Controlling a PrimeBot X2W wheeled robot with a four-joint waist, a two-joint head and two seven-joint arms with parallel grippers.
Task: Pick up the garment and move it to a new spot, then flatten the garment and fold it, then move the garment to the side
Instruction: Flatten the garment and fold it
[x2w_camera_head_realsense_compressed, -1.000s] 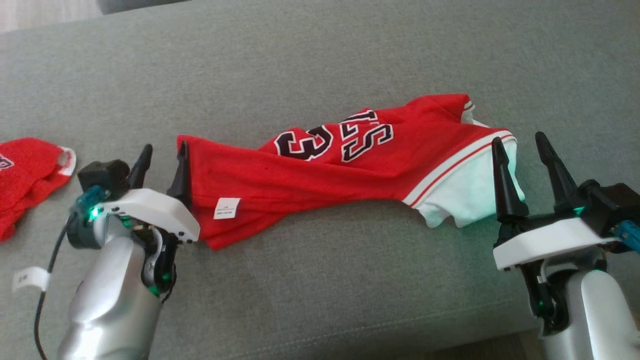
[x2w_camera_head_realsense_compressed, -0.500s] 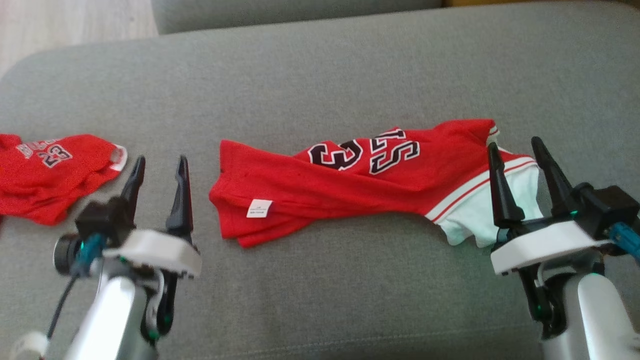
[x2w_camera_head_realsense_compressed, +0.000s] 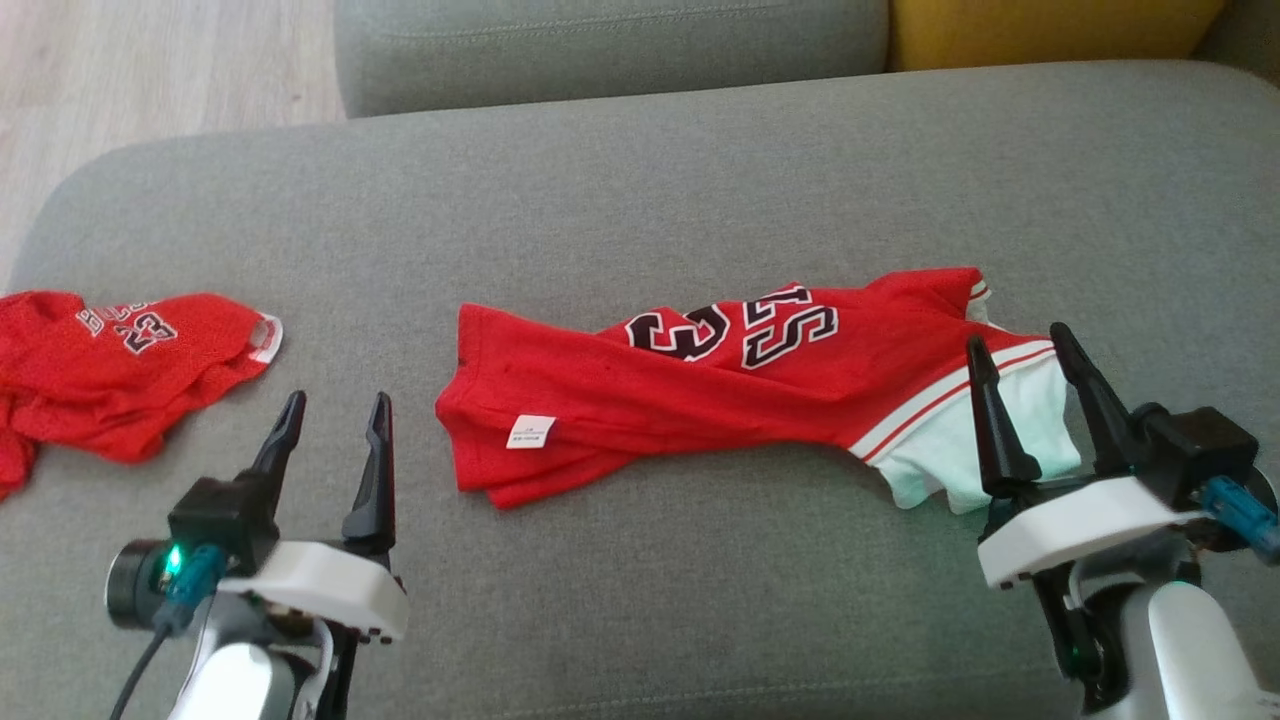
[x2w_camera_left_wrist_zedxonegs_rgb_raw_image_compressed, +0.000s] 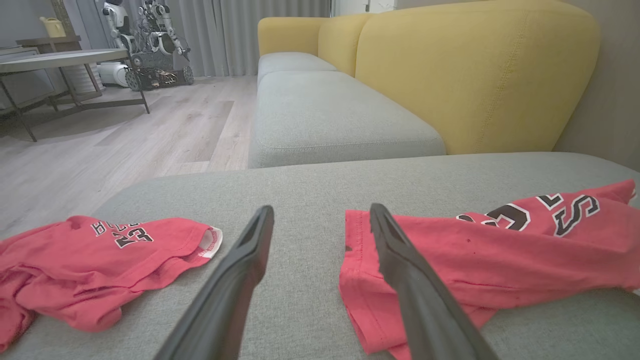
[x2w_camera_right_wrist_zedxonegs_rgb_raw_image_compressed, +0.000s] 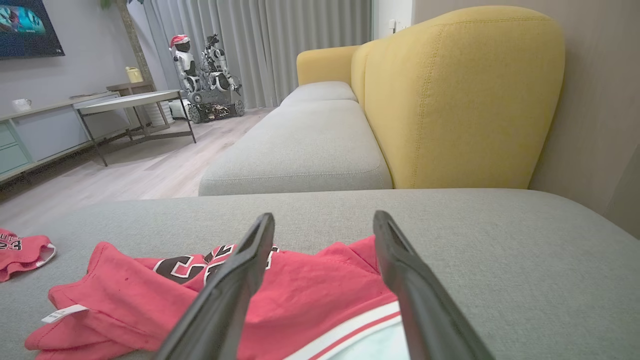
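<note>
The garment (x2w_camera_head_realsense_compressed: 700, 400) is a red jersey with black-and-white lettering, lying as a long rumpled strip across the grey sofa cushion (x2w_camera_head_realsense_compressed: 640, 200). A white label sits near its left end, and white trim and lining show at its right end. My left gripper (x2w_camera_head_realsense_compressed: 337, 405) stands open, a short way left of the garment's left hem and apart from it. My right gripper (x2w_camera_head_realsense_compressed: 1015, 340) is open at the white right end. In the left wrist view the garment (x2w_camera_left_wrist_zedxonegs_rgb_raw_image_compressed: 500, 260) lies right of the open gripper (x2w_camera_left_wrist_zedxonegs_rgb_raw_image_compressed: 320, 210). In the right wrist view the garment (x2w_camera_right_wrist_zedxonegs_rgb_raw_image_compressed: 310, 290) lies under the open gripper (x2w_camera_right_wrist_zedxonegs_rgb_raw_image_compressed: 322, 217).
A second red garment (x2w_camera_head_realsense_compressed: 120, 370) lies crumpled at the cushion's left edge, also seen as a red heap (x2w_camera_left_wrist_zedxonegs_rgb_raw_image_compressed: 100, 260). Behind are another grey seat (x2w_camera_head_realsense_compressed: 610, 50), a yellow backrest (x2w_camera_right_wrist_zedxonegs_rgb_raw_image_compressed: 460, 100) and wooden floor (x2w_camera_head_realsense_compressed: 150, 70). A table (x2w_camera_left_wrist_zedxonegs_rgb_raw_image_compressed: 60, 60) stands far off.
The head camera has shifted, showing more of the sofa's back. My left gripper has drawn back from the garment's left hem and now stands apart. The right gripper stays open at the white end.
</note>
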